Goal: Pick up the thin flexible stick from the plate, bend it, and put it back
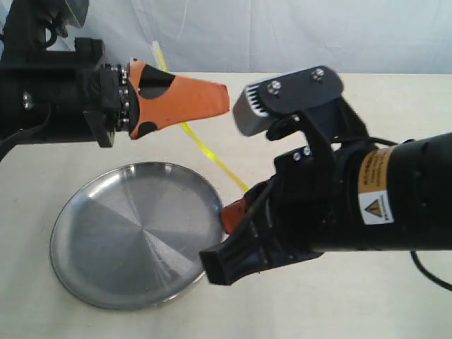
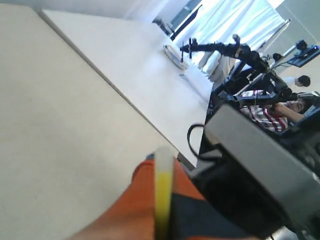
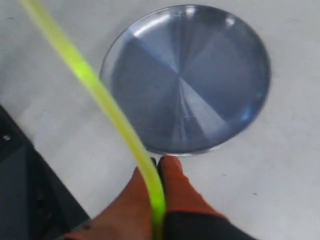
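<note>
Where the thin flexible stick [image 1: 205, 152] is: up in the air, off the plate [image 1: 78, 205], held at both ends over the table [image 1: 318, 304].
Left gripper [image 1: 223, 99]: pressed together on the stick, near its top end.
Right gripper [image 1: 233, 210]: pinching the low end, just beside the plate's rim.
Stick's shape: a little curved.
Step now: bending, I think.
How to do it well: bring the two ends closer slowly, keep both pinches tight, and stop before the stick slips out or snaps.

L gripper [image 1: 217, 99] & R gripper [image 3: 157, 169] both pinched closed, arms angled toward each other.
</note>
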